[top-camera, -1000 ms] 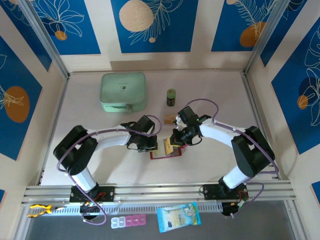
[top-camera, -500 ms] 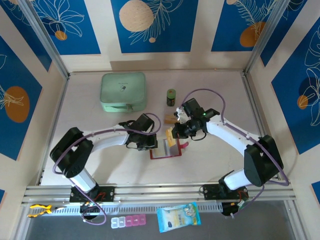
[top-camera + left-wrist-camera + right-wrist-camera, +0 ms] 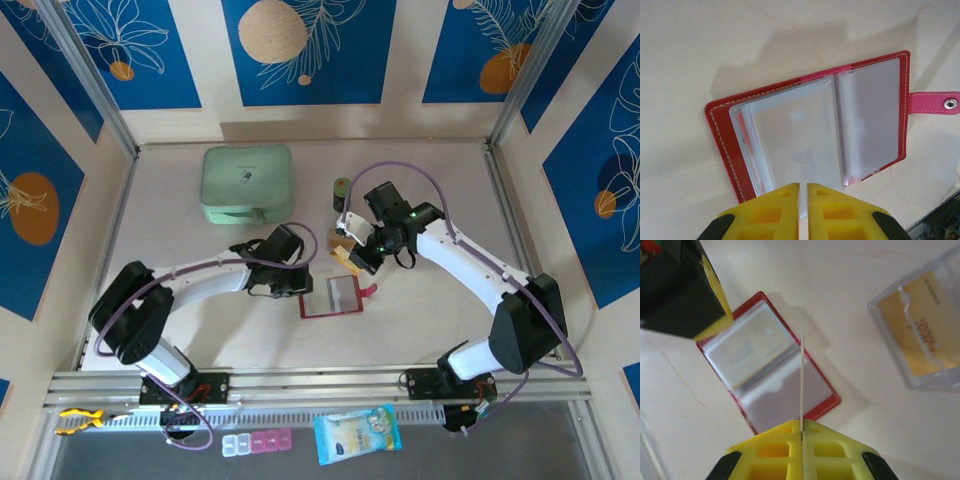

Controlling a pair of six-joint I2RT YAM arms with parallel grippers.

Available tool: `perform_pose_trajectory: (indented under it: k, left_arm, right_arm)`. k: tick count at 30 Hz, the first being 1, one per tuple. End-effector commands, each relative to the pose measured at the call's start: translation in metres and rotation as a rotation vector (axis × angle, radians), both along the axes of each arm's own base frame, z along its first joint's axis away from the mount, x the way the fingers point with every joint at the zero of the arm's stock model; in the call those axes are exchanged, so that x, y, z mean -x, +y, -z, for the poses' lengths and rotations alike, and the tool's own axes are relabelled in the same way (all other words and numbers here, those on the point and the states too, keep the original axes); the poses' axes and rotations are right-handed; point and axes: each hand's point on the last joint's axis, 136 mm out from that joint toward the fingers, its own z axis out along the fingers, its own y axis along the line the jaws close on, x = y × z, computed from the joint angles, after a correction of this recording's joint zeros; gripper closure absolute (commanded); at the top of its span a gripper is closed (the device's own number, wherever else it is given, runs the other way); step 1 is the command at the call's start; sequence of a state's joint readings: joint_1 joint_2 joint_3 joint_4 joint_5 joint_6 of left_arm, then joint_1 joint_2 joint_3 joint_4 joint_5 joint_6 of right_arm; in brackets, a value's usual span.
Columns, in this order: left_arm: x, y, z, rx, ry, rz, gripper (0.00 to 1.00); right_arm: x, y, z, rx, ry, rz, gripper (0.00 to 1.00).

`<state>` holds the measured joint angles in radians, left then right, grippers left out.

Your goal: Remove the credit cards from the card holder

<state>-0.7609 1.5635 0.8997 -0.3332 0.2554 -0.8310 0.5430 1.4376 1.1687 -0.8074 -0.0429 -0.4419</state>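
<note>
The pale worktop (image 3: pixel 430 320) carries four things. A mint-green zip case (image 3: pixel 247 184) lies toward the far left. A small dark-green jar (image 3: pixel 341 187) stands to the right of it. Just nearer, a clear plastic tray (image 3: pixel 880 315) rests flat with a yellow card (image 3: pixel 920 335) inside. Nearer still, the dark-red card holder (image 3: pixel 335 298) lies open, sleeves up, with its pink snap tab (image 3: pixel 935 102) pointing right in the top view.
</note>
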Motion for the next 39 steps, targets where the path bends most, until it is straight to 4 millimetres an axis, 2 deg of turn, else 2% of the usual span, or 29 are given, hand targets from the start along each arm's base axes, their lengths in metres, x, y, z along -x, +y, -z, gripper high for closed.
perform_pose_trajectory:
  k: [1, 9, 15, 25, 39]
  left_arm:
    - [0.001, 0.012, -0.002, -0.014, -0.014, -0.015, 0.89]
    - [0.000, 0.019, 0.001, 0.003, -0.004, -0.040, 0.89]
    - [-0.002, 0.024, 0.001, 0.006, -0.002, -0.050, 0.89]
    - [-0.006, 0.029, 0.004, 0.014, 0.015, -0.062, 0.89]
    - [-0.008, 0.034, 0.009, 0.025, 0.030, -0.075, 0.89]
  right_arm:
    - [-0.010, -0.005, -0.012, 0.098, -0.136, -0.216, 1.00]
    - [-0.037, -0.004, -0.009, 0.169, -0.122, -0.369, 1.00]
    - [-0.062, 0.000, -0.006, 0.145, -0.068, -0.384, 1.00]
    - [-0.095, -0.003, 0.016, 0.188, 0.000, -0.385, 1.00]
    - [-0.115, -0.003, 0.035, 0.204, 0.032, -0.385, 0.98]
